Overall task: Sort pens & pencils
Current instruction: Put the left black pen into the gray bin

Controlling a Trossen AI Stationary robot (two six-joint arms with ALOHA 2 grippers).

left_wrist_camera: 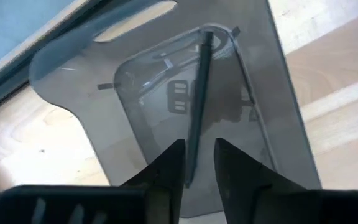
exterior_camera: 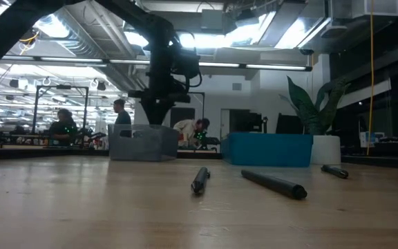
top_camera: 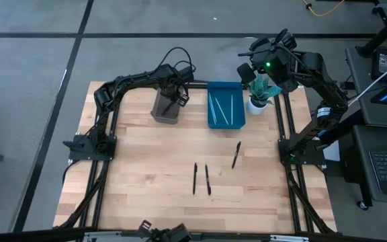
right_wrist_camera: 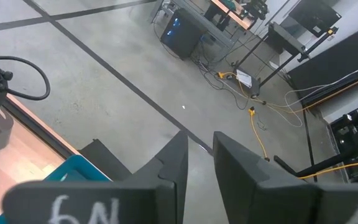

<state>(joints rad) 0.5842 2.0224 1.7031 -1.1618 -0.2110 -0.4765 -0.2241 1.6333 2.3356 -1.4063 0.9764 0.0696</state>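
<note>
1. Three dark pens lie loose on the wooden table (top_camera: pixel 146 168), nearest the front: two side by side, pen one (top_camera: pixel 195 178) and pen two (top_camera: pixel 207 179), with a third pen (top_camera: pixel 236 154) farther back toward the right
2. Behind them stands the blue bin (top_camera: pixel 226 105), holding several thin light-coloured sticks
3. Left of it stands the grey bin (top_camera: pixel 164 107); a dark pen (left_wrist_camera: pixel 199 93) leans inside it
4. The left gripper (left_wrist_camera: pixel 199 163) hangs directly over the grey bin; its fingers stand narrowly apart, with the pen's end between them; contact cannot be told
5. The right gripper (right_wrist_camera: pixel 197 155) waits above the potted plant (top_camera: pixel 261 91), fingers narrowly apart, holding nothing
</note>
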